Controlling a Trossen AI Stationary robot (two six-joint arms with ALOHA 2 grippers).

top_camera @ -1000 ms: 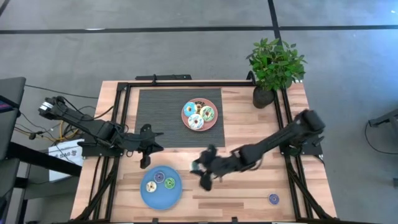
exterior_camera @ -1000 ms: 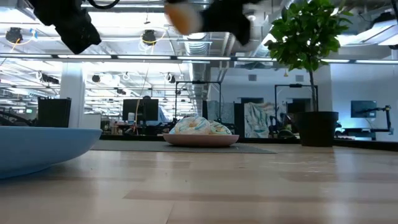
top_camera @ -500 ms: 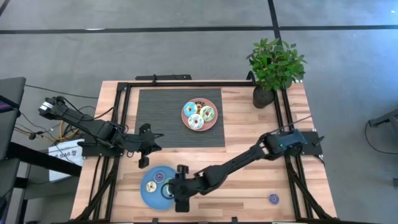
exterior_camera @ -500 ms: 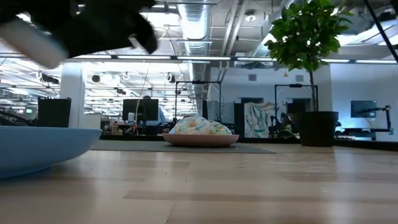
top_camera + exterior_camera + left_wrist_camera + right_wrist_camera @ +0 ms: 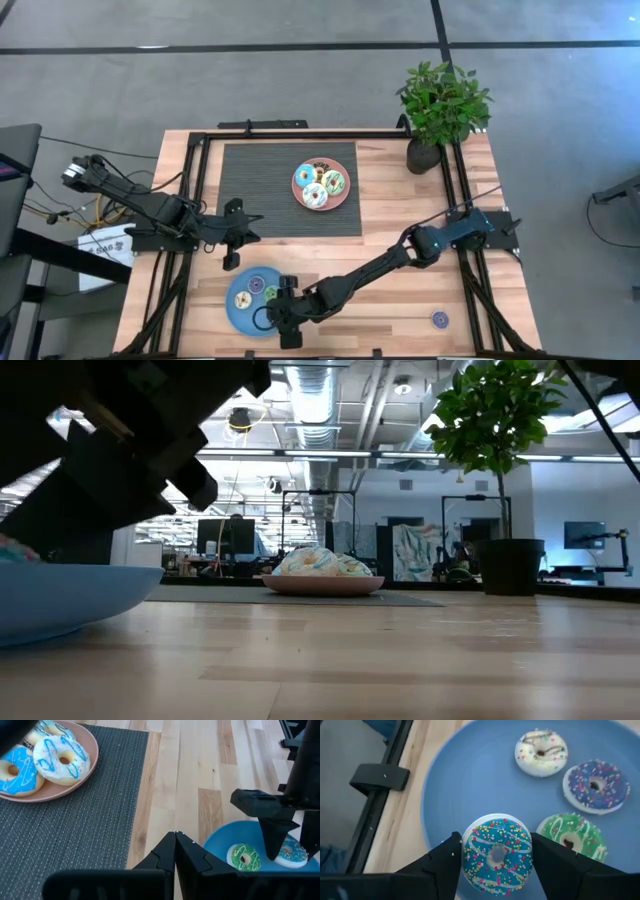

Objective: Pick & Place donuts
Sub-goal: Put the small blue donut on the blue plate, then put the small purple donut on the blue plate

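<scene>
My right gripper is over the near part of the blue plate, shut on a teal sprinkled donut. On that plate lie a white donut, a purple one and a green one. The pink plate on the dark mat holds several iced donuts. One purple donut lies alone on the wood near the table's right near corner. My left gripper is shut and waits at the mat's left edge. My right gripper pinches the teal donut by its outer rim, one finger on each side. The fingers come from above, pointing down. The donut lies flat in the hold, low over the blue plate; whether it touches the plate I cannot tell.
A potted plant stands at the far right corner. Black frame rails run along the table's left, right and far sides. Bare wood lies between the mat and the plant. The right arm stretches across the near half of the table.
My right gripper, carrying the teal donut, has swept from the table's middle toward the left and near edges. It has come over the blue plate and sunk lower. The left arm has kept still.
</scene>
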